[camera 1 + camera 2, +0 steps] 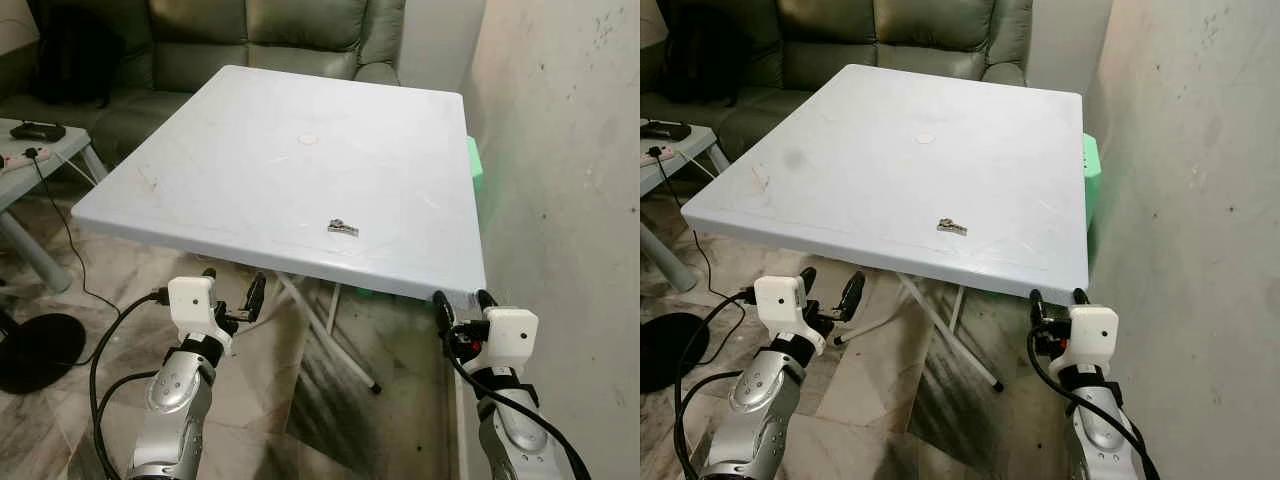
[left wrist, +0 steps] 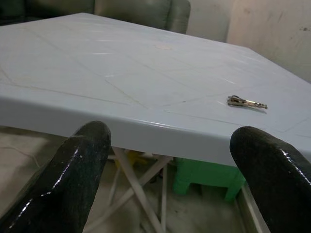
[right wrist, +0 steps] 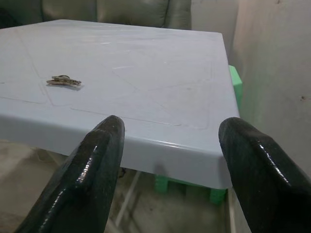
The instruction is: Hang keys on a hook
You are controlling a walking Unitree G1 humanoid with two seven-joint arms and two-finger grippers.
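Note:
A small bunch of metal keys (image 1: 342, 229) lies flat on the white plastic table (image 1: 250, 160), near its front edge and right of centre. The keys also show in the left wrist view (image 2: 247, 102) and the right wrist view (image 3: 64, 81). My left gripper (image 1: 232, 290) is held just in front of the table's front edge, left of the keys, open and holding nothing. My right gripper (image 1: 461, 302) sits just in front of the table's front right corner, also open and holding nothing. I see no hook.
A pale wall (image 1: 560, 150) runs close along the right side. A green stool (image 1: 474, 160) stands behind the table's right edge. A dark sofa (image 1: 250, 40) is at the back, and a side table (image 1: 30, 150) with a cable is on the left.

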